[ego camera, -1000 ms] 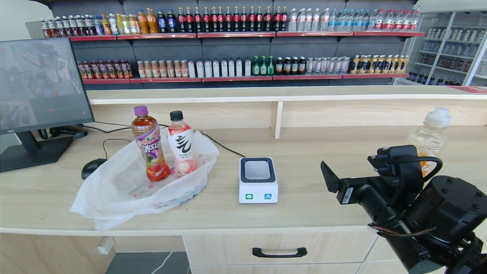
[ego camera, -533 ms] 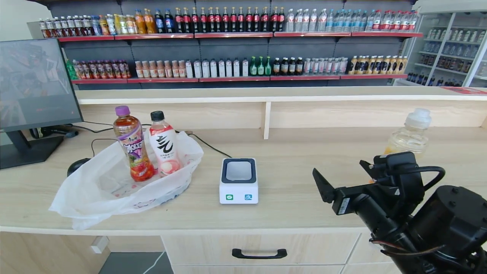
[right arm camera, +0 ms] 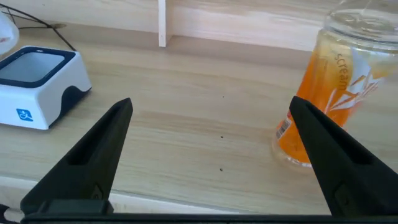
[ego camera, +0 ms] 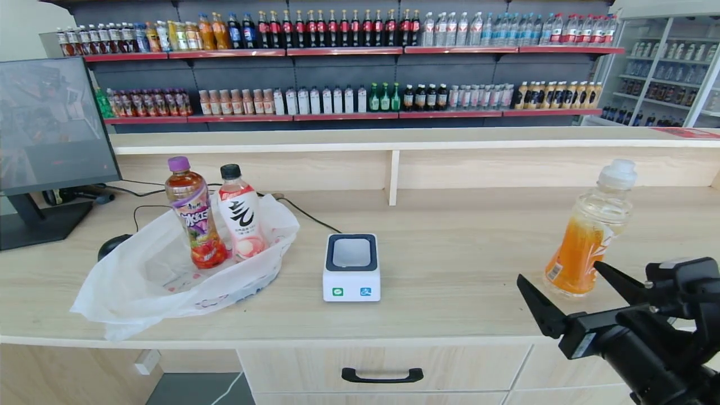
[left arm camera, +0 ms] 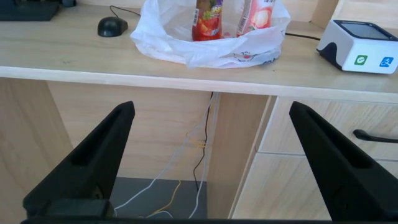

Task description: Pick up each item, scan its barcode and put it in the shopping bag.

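Head view: shows the orange bottle (ego camera: 585,236) upright on the counter (ego camera: 450,236), well to the right of the scanner (ego camera: 351,267), neither scanned nor bagged. Puts the right gripper (ego camera: 559,273) just in front of that bottle, fingers spread wide and holding nothing. Finds the shopping bag (ego camera: 169,275) near the scanner's left side, with a purple-capped bottle (ego camera: 194,216) and a black-capped bottle (ego camera: 239,216) standing inside.

Left wrist view: catches the left gripper (left arm camera: 210,111) below counter level, left of the scanner (left arm camera: 360,53) and beneath the bag (left arm camera: 211,50), fingers apart and empty.

Right wrist view: looks past the right gripper (right arm camera: 211,106) to the orange bottle (right arm camera: 329,93) behind one finger, off-centre in the gap, scanner (right arm camera: 37,87) well off to the other side.

Reads as the approach to the last item. Calls next for centring the gap on the bottle's body, advancing until both fingers flank it, then closing.
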Robot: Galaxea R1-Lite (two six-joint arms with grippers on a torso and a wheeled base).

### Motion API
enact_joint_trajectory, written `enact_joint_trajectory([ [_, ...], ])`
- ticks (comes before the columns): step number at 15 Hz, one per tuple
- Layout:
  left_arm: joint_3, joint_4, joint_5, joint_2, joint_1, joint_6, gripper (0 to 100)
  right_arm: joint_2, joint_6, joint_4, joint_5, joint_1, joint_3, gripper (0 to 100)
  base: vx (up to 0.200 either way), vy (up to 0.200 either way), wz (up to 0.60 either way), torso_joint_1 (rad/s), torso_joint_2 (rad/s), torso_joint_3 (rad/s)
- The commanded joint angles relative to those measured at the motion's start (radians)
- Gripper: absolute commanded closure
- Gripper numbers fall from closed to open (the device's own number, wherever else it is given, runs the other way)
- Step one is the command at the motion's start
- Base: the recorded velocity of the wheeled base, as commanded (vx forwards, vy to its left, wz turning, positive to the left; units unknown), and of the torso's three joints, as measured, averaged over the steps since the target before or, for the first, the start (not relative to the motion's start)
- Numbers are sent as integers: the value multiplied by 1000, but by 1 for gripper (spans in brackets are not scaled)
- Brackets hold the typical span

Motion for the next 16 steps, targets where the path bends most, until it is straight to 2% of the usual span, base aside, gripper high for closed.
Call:
enact_joint_trajectory([
  [1,0,2,0,0,2,0,0,-72,4,-1,-2,-43,20,0,0,0,0,0,0,0],
  [7,0,0,2,0,2,-9,0,-3,32,-1,24,-124,-14,0,0,0,0,0,0,0],
  [9,0,0,2,0,2,-8,0,20,50,-1,116,-188,-20,0,0,0,0,0,0,0],
  [11,0,2,0,0,2,-5,0,18,84,-1,178,-213,-11,0,0,0,0,0,0,0],
  [13,0,0,0,0,2,-3,0,14,98,-1,181,-213,-3,0,0,0,0,0,0,0],
  [16,0,0,0,0,2,-5,0,14,102,-1,179,-211,-1,0,0,-200,0,-4,4,-2],
])
